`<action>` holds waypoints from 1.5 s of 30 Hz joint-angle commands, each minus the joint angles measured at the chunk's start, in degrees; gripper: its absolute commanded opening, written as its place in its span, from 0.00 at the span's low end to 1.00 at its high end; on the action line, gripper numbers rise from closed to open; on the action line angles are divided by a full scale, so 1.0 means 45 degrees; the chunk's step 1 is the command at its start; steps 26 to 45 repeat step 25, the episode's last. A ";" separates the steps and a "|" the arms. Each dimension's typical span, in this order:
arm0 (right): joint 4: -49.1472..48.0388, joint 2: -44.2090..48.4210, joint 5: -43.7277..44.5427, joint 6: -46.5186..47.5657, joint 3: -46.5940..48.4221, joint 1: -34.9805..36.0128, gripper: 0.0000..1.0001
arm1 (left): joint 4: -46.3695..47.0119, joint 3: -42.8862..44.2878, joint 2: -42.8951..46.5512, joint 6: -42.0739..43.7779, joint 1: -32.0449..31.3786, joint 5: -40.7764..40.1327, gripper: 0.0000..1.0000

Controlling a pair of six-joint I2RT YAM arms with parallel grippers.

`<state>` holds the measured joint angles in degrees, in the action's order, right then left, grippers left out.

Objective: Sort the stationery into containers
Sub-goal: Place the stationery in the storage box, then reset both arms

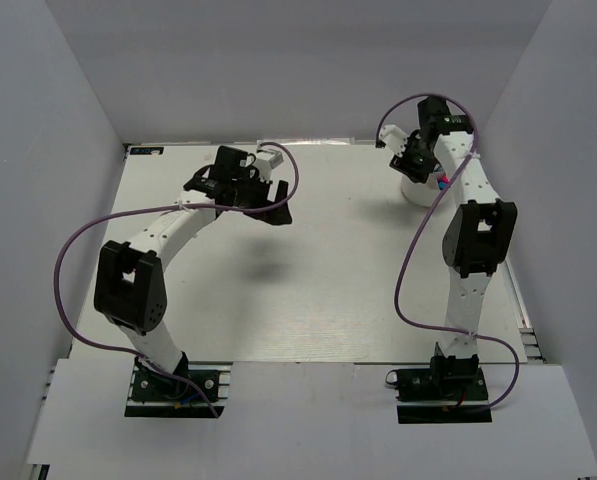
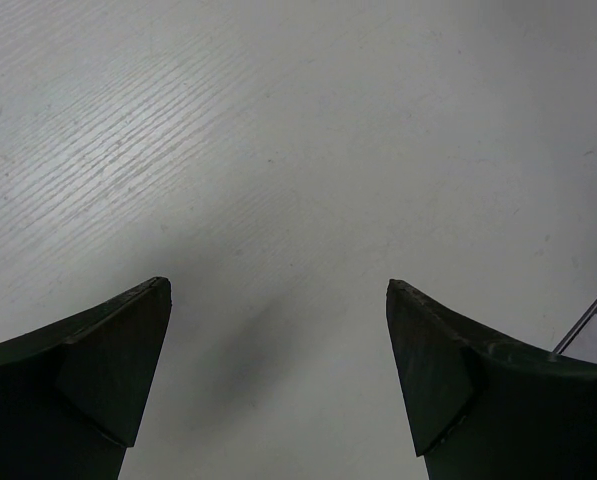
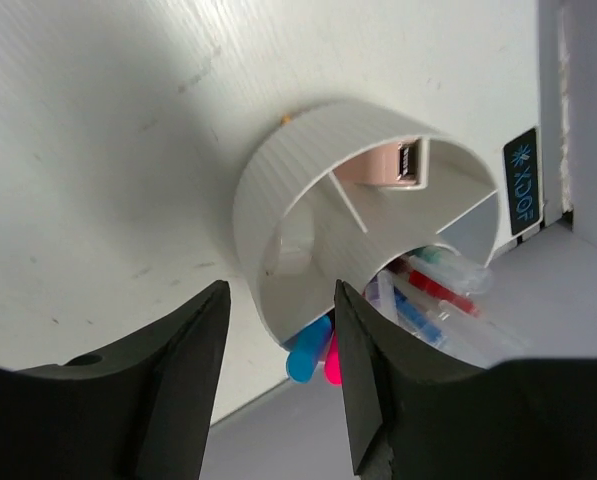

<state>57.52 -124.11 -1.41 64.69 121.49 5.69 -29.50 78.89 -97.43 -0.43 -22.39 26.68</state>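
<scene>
Matte-black, wedge-shaped fingers (image 3: 183,390) of the right gripper (image 3: 280,300) stand apart w/ nothing between the pads: unclenched, gripping nothing. Just beyond the fingertips sits the dish (image 3: 278,190), a round white container w/ a finely ribbed outer wall and thin flat dividers (image 3: 350,205) inside. In the compartment on the right-finger side lies the sorted stationery: a light-blue cap (image 3: 308,360) and a pink cap (image 3: 331,370) closest to the hand, then blue pens (image 3: 408,312) and a red pen (image 3: 443,292) w/ clear barrels. A pinkish block (image 3: 383,165) w/ a small slotted port fills the compartment farthest from the hand.

The left gripper (image 2: 278,290) is spread wide, holding nothing, w/ only bare table (image 2: 278,100) below it and a soft shadow between the fingers. The tabletop is white w/ fine parallel ridges and faint scuffs. Plain white walls (image 1: 308,70) box in the workspace, and purple cables (image 1: 68,260) loop off both arms.

A black sticker (image 3: 521,180) on the wall past the dish, to the right of the right gripper, carries a light-blue starburst mark and sideways lettering that can't be read for sure.
</scene>
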 commanded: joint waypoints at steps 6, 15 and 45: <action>-0.0571 0.2441 -0.4157 -0.6333 0.1090 0.0844 0.64 | 0.0344 -0.0227 0.0498 -0.1272 0.1205 -0.0673 0.98; -0.2546 0.2308 -0.5565 -1.1482 0.0170 0.1136 0.80 | -0.1102 0.1862 -0.1493 -0.1643 0.3177 -0.1748 0.98; -0.2644 0.2697 -0.6132 -1.2011 -0.1334 0.1235 0.82 | -0.0810 0.1766 -0.2041 -0.1644 0.4193 -0.2706 0.98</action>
